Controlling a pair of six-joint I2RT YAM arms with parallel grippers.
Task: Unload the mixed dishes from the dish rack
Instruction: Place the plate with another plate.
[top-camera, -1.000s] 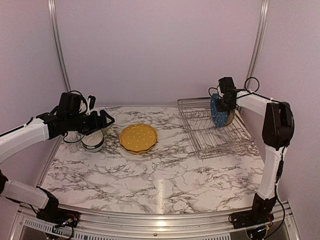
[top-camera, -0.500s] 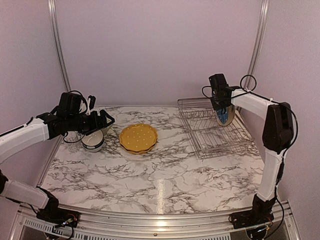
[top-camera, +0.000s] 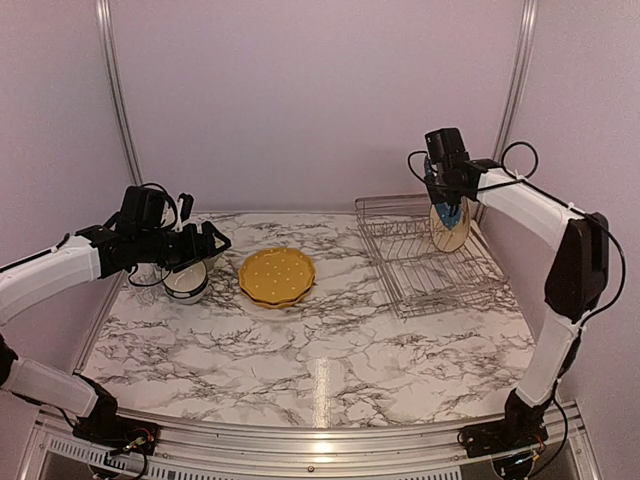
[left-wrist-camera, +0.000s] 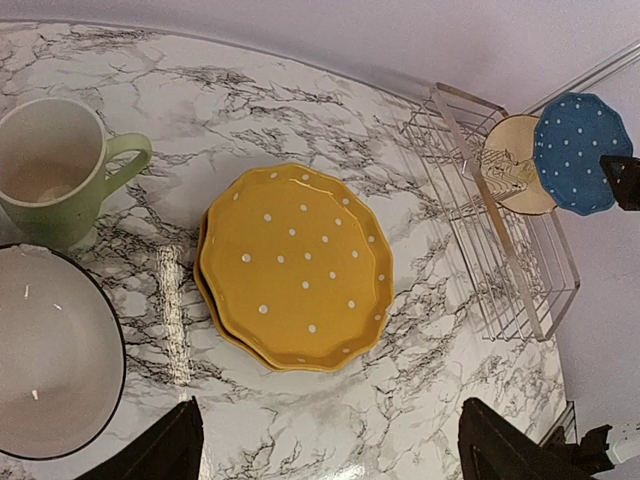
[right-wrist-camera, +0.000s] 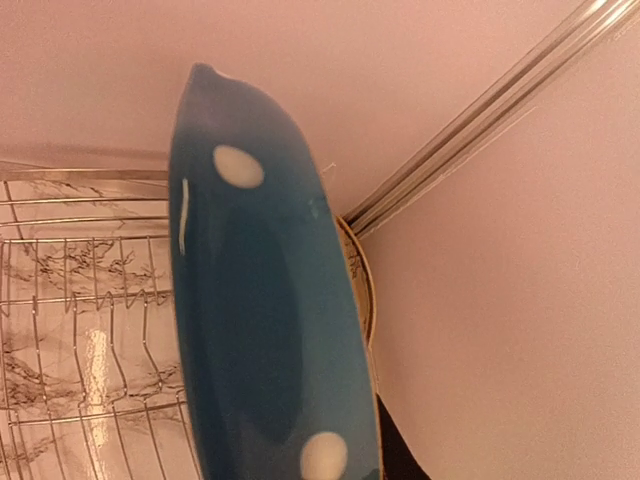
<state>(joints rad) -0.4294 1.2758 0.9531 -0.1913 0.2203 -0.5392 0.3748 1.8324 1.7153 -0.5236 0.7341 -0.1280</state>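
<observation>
**Blue plate gripped above the rack; left jaws wide over the bowl**

On the marble table (top-camera: 300, 370), the left gripper (top-camera: 212, 240) hovers with its jaws spread wide. It holds nothing and touches nothing. Just below it sits the white bowl (left-wrist-camera: 50, 350), upright on the table's left side, with the pale-green mug (left-wrist-camera: 55, 170) upright just beside it. Toward the middle lie the mustard-yellow plates (left-wrist-camera: 295, 265), two stacked flat, face up.

Farther back on the right stands the dish rack (top-camera: 430, 275). In its far right corner the cream plate (left-wrist-camera: 508, 165) stands on edge between the wires.

The right gripper (top-camera: 445, 195) is closed narrowly on the rim of the blue plate (right-wrist-camera: 270, 330). It holds the plate on edge above that same corner, clear of the wires and just in front of the cream plate.
</observation>
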